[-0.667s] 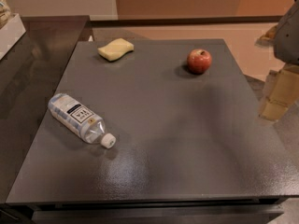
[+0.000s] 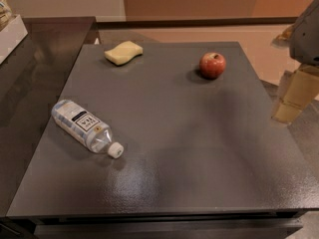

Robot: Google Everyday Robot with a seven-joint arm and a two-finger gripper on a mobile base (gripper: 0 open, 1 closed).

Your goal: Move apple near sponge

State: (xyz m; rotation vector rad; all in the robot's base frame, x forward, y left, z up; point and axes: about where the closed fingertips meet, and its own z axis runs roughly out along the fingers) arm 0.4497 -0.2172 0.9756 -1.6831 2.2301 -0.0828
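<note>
The small red apple (image 2: 213,65) stands upright on the far right part of the dark grey table (image 2: 179,148). The pale yellow sponge (image 2: 123,52) lies flat at the table's far left, well apart from the apple. My gripper (image 2: 294,96) hangs at the right edge of the view, beyond the table's right edge. It is in front of and to the right of the apple, touches nothing and holds nothing.
A clear plastic water bottle (image 2: 85,127) with a white cap lies on its side on the left part of the table. A dark counter (image 2: 35,68) adjoins the table on the left, with a white object (image 2: 10,34) at its far corner.
</note>
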